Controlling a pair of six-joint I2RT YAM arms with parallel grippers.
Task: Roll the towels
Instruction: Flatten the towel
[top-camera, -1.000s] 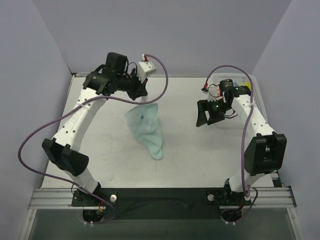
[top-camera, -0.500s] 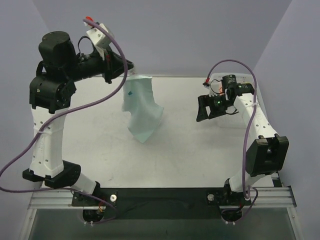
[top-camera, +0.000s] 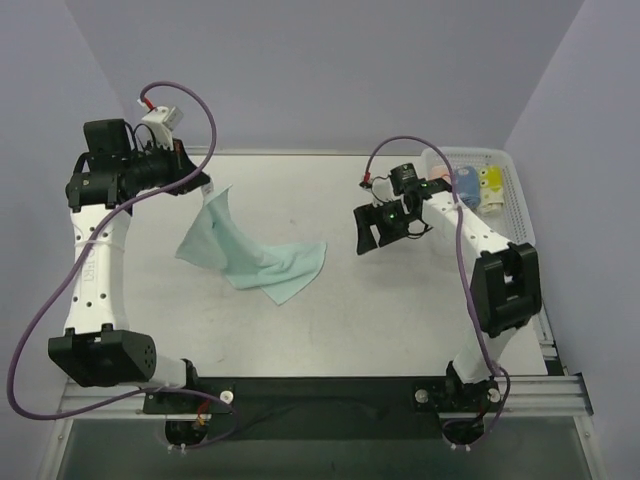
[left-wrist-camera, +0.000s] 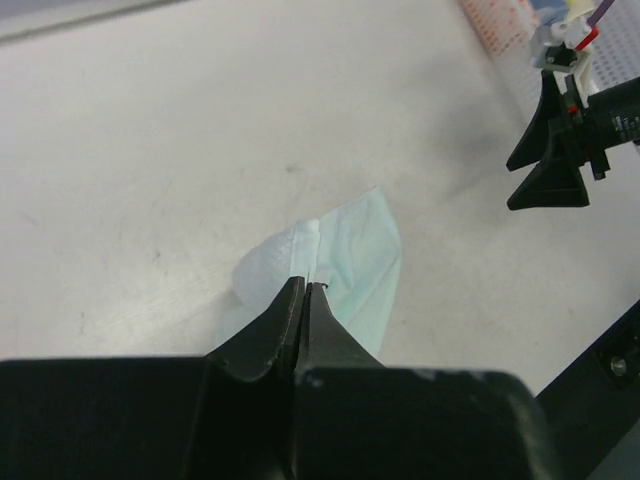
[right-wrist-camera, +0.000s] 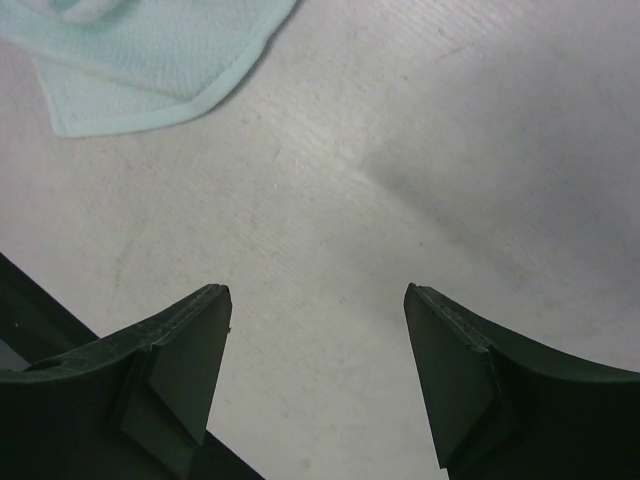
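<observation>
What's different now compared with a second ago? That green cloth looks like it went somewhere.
The left gripper, shut on the mint towel throughout, swung it up, then leftward and down. The towel now drapes from that gripper onto the table, spread wider. The right gripper, open, shifted left toward the towel. The white basket stayed in the far right corner.

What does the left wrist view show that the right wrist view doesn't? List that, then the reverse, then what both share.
Left wrist only: the left gripper shut on the edge of the mint-green towel, the right gripper seen from outside, and a corner of the white basket. Right wrist only: the right gripper's open jaws up close with nothing between them, and the towel's hemmed corner lying flat. Both: the towel and the table.
</observation>
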